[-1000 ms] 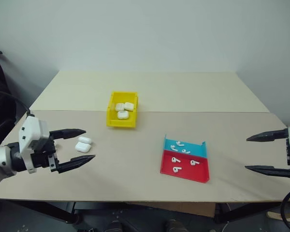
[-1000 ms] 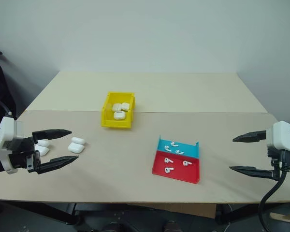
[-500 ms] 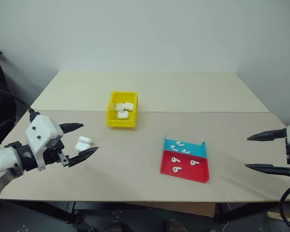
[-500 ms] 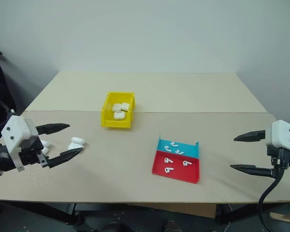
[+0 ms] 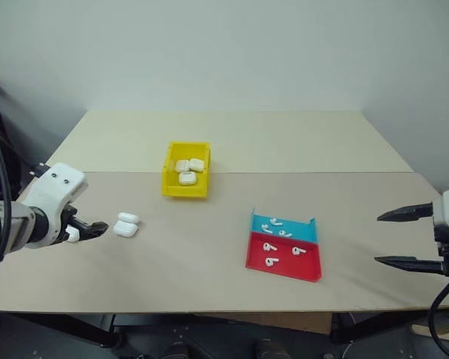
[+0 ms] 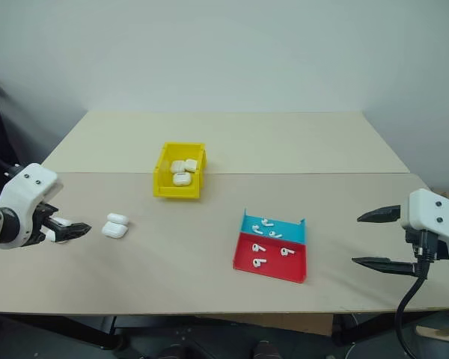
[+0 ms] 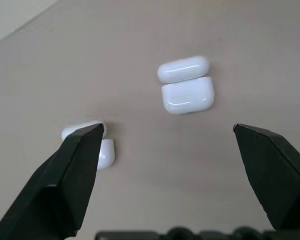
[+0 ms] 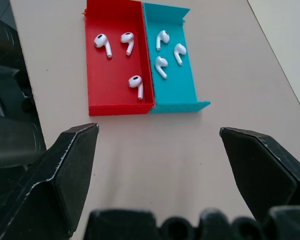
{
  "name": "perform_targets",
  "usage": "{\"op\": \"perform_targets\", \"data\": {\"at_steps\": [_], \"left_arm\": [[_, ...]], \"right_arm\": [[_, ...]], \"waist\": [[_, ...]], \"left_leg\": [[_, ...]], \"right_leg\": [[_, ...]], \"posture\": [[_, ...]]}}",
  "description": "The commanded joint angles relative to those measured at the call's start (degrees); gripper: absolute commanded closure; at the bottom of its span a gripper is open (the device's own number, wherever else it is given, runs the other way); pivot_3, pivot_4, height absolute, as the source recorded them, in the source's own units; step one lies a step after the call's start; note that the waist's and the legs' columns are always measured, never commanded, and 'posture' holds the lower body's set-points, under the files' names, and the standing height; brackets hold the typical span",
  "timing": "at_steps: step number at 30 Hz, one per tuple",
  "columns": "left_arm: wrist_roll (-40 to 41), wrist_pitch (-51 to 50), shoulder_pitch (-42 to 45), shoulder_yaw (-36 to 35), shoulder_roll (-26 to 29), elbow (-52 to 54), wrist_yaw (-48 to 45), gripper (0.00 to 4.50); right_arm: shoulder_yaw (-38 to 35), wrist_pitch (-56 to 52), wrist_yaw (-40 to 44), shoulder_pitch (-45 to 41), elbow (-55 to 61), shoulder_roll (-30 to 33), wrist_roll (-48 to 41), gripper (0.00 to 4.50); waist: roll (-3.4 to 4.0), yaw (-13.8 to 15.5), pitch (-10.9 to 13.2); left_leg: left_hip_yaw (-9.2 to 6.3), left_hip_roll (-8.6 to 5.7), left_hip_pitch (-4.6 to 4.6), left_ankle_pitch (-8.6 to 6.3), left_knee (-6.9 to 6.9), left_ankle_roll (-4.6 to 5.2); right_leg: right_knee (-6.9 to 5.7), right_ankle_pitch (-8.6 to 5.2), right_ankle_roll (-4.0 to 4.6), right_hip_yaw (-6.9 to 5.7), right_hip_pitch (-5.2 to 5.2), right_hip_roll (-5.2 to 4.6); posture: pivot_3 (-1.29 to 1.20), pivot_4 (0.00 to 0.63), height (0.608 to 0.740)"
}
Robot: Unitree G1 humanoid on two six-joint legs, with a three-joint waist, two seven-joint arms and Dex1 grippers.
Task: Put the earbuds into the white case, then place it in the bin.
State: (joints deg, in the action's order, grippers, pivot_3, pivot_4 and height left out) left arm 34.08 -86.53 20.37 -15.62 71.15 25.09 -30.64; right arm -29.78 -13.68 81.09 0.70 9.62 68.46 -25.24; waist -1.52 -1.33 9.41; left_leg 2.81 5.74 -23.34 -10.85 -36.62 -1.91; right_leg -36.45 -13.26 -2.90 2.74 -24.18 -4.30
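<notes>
Left wrist view: left tool (image 7: 167, 137) spread wide, empty, aimed down at open white case (image 7: 186, 91) on the desk (image 5: 209, 247).
Right tool (image 8: 160, 135): released — hovering near the earbuds (image 8: 135, 81) tray (image 8: 115, 107).
Advice: centre the case between fingers, descend squarely.
Bin (image 5: 187, 191): well apart.

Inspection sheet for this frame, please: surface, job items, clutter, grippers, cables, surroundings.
Surface: beige table, two boards meeting at a seam.
Job's things: yellow bin holding three white cases; six earbuds in the red and blue tray, three per half; an open white case on the table ahead of the left gripper, and a second case partly behind one of its fingers.
Clutter: nothing seen.
Grippers: left gripper open, pointing at the loose cases, holding nothing; right gripper open, empty, aimed toward the tray.
Cables: black cable at the left arm; another below the right gripper.
Surroundings: plain pale wall; a dark object at far left.
</notes>
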Motion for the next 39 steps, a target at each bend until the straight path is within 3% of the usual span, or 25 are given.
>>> {"op": "perform_targets", "data": {"at_steps": [1,5,9,14,17,27,39], "left_arm": [[-2.86,4.29,1.96,3.11,5.44,-8.57,-3.28,0.00],[-6.39,14.06,4.59,12.07,9.40,-18.94,-10.77,0.00],[-10.73,19.97,11.52,19.83,9.04,-29.56,-17.18,0.00],[-19.87,26.42,23.78,30.29,2.62,-47.74,-23.37,0.00],[-25.56,30.41,27.02,35.23,0.79,-53.42,-27.18,0.00],[-34.49,37.15,36.52,38.31,-8.43,-74.78,-34.91,0.00],[-41.34,42.72,41.97,36.85,-14.74,-87.90,-34.98,0.00]], "right_arm": [[-0.23,-1.05,-1.54,-0.16,1.05,0.21,0.43,0.02],[0.19,-2.44,-1.66,0.02,1.79,0.49,-0.29,0.02],[0.21,-3.24,-1.49,0.29,1.98,0.84,-0.10,0.02],[0.00,-4.97,-1.59,0.47,2.16,1.17,-0.20,0.02],[-0.48,-6.04,-1.77,0.86,2.67,1.27,-0.05,0.02],[-1.28,-7.92,-2.33,1.65,3.01,1.24,0.19,0.02],[-1.77,-8.61,-3.99,2.70,3.55,0.70,1.12,0.02]], "waist": [[-0.02,0.10,0.01],[-0.01,0.52,0.01],[-0.07,0.90,0.04],[-0.09,1.31,0.04],[-0.10,1.45,0.05],[-0.19,1.50,0.10],[-0.31,1.45,0.14]], "left_leg": [[0.00,0.00,0.01,0.00,0.03,0.00],[0.05,-0.01,0.02,-0.01,0.05,-0.02],[0.09,-0.01,0.00,0.00,0.04,-0.03],[0.09,-0.04,-0.03,0.00,0.02,-0.02],[0.07,-0.05,-0.08,0.00,-0.06,-0.02],[0.02,-0.05,-0.16,0.00,-0.13,-0.02],[-0.03,-0.05,-0.21,0.00,-0.22,-0.02]], "right_leg": [[-0.01,-0.01,0.01,0.00,-0.03,0.01],[-0.02,-0.26,0.41,0.00,-0.05,-0.03],[-0.04,-0.27,0.41,-0.01,-0.06,-0.04],[-0.12,-0.26,0.40,-0.01,-0.06,-0.04],[-0.21,-0.26,0.39,-0.01,-0.08,-0.04],[-0.29,-0.14,0.00,-0.04,-0.12,-0.04],[-0.33,-0.13,-0.04,-0.08,-0.11,-0.04]], "posture": [[0.00,0.150,0.740],[0.00,0.150,0.740],[0.00,0.150,0.740],[0.00,0.150,0.740],[0.00,0.150,0.740],[0.00,0.150,0.740],[0.00,0.150,0.740]]}}
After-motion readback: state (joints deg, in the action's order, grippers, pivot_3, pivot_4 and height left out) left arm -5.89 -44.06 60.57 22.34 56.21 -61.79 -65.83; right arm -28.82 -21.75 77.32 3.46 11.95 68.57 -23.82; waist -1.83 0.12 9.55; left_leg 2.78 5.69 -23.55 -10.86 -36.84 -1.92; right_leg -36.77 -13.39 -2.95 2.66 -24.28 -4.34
